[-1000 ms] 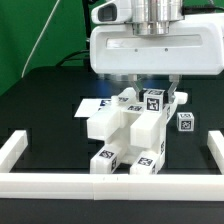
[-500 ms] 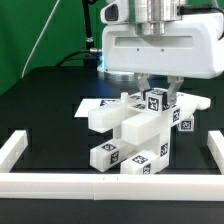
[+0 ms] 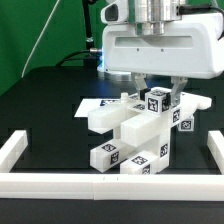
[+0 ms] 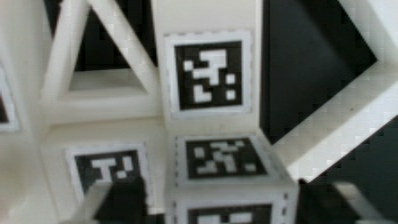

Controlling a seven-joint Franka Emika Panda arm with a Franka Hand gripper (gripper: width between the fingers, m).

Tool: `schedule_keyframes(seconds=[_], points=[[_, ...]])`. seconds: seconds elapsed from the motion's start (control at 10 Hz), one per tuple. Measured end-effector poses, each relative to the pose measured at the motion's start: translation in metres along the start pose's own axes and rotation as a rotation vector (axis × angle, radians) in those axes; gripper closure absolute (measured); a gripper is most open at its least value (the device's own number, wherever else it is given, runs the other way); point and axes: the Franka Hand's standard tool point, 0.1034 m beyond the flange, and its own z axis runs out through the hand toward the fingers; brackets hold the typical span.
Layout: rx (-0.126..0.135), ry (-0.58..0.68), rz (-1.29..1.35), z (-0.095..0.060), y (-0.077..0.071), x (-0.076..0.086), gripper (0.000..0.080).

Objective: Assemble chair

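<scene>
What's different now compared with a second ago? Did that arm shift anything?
Yes. The gripper turned a little. The chair, apparently held at its top between the fingers, turned with it. All of that happened early on, and in the last half second nothing visibly moved. The marker board and the white border bars stayed where they were.

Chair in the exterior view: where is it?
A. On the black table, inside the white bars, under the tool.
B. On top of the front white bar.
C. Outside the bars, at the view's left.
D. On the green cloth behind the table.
A: the chair sits on the black table, behind the front bar, with the tool at its top.
</scene>
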Motion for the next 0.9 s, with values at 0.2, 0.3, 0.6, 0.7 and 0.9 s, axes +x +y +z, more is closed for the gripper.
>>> schedule_keyframes(seconds=[0.2, 0.3, 0.6, 0.7, 0.9], points=[[0.000, 0.000, 0.000, 0.000, 0.000, 0.000, 0.0192], [0.000, 0.000, 0.000, 0.000, 0.000, 0.000, 0.0158], [0.021, -0.011, 0.004, -0.020, -0.007, -0.003, 0.0152], [0.041, -0.011, 0.007, -0.034, -0.014, -0.011, 0.0151], [0.038, -0.016, 0.008, -0.032, -0.016, -0.019, 0.0151]])
